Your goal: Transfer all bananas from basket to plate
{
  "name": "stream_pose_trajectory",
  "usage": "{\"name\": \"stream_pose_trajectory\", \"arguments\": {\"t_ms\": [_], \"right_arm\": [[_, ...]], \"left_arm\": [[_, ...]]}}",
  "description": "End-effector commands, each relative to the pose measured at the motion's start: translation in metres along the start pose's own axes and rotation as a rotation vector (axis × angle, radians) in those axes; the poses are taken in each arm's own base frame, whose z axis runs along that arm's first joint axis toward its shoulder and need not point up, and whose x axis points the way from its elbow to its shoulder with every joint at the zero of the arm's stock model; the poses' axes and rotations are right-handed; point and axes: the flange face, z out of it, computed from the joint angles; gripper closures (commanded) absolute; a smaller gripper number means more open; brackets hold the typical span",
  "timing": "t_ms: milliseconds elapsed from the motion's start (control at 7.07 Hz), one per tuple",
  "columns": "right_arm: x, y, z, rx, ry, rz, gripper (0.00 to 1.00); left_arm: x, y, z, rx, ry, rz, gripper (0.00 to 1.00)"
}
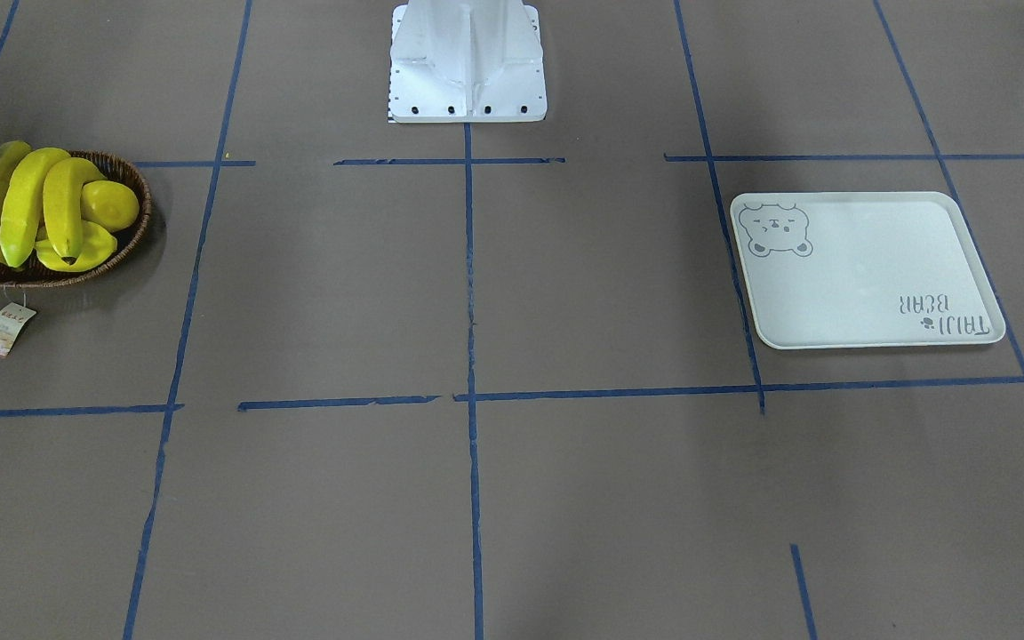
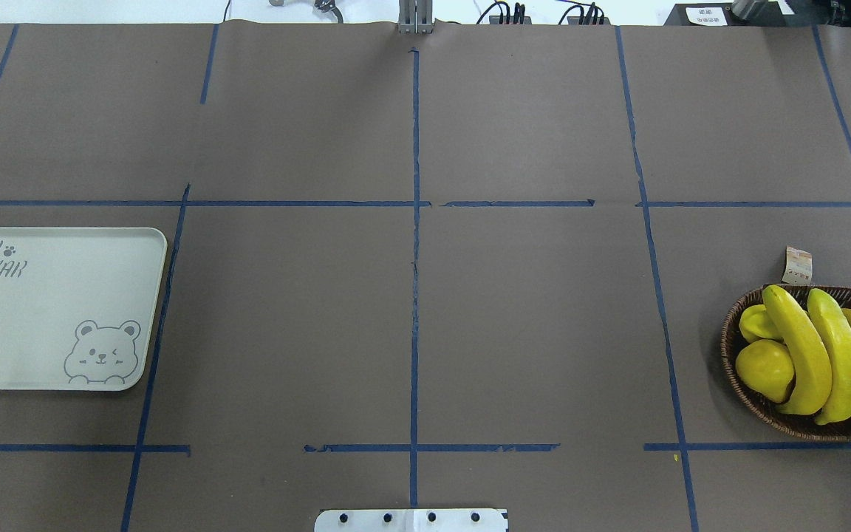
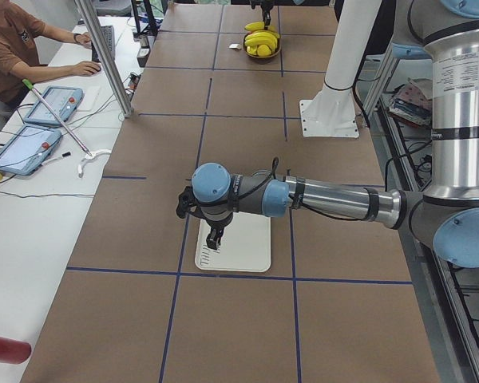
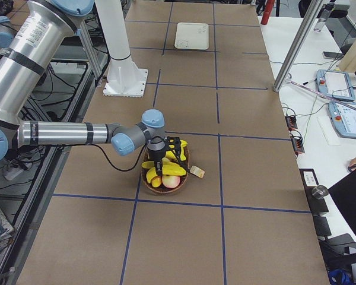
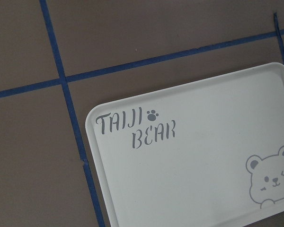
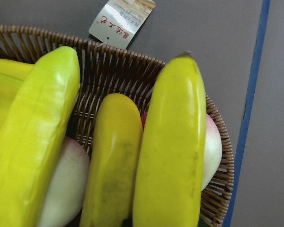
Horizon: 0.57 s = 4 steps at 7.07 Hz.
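My right gripper point(image 4: 159, 168) hangs just over the basket point(image 2: 726, 347), and my left gripper point(image 3: 214, 242) hovers above the plate point(image 2: 41, 310). The right one's jaws are partly closed, and the left one's stand wide open. All the bananas point(image 2: 802, 351) lie in the basket, and the plate is bare, well apart from it at the other end of the table, so nothing is transferred yet. My worry is the pile itself. The bananas lie side by side, touching, propped on a pale pinkish fruit point(image 6: 213, 142), so a careless descent could pinch two at once or roll the one I want off its perch. Their glossy, curved skin could slip from my grasp if I take one near a tip rather than at mid-length. The lemon point(image 2: 765, 368) and starfruit point(image 2: 754, 323) are equally yellow and close by, so a wrong pick is possible. The wicker basket looks light, and a dragging lift might shift or tilt it. My left arm over the plate could also block the drop-off.
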Motion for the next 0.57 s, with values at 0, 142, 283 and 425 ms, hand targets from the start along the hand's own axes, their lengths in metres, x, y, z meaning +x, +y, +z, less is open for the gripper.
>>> {"name": "stream_pose_trajectory", "arguments": {"t_ms": [0,142,283,425], "right_arm": [[0.001,-0.002,-0.007,0.017,-0.002,0.006,0.93],[0.002,-0.005,-0.016,0.037,-0.006,0.016,0.98],[0.004,-0.006,-0.031,0.063,-0.018,0.031,0.99],[0.003,-0.005,-0.051,0.084,-0.053,0.046,0.99]], "left_arm": [[-0.001,0.0,0.001,-0.001,0.0,-0.002,0.0],[-0.001,0.0,0.001,-0.001,0.0,-0.002,0.0],[0.0,0.0,0.0,0.0,0.0,-0.002,0.0],[0.001,-0.001,-0.001,0.001,0.0,0.0,0.0]]}}
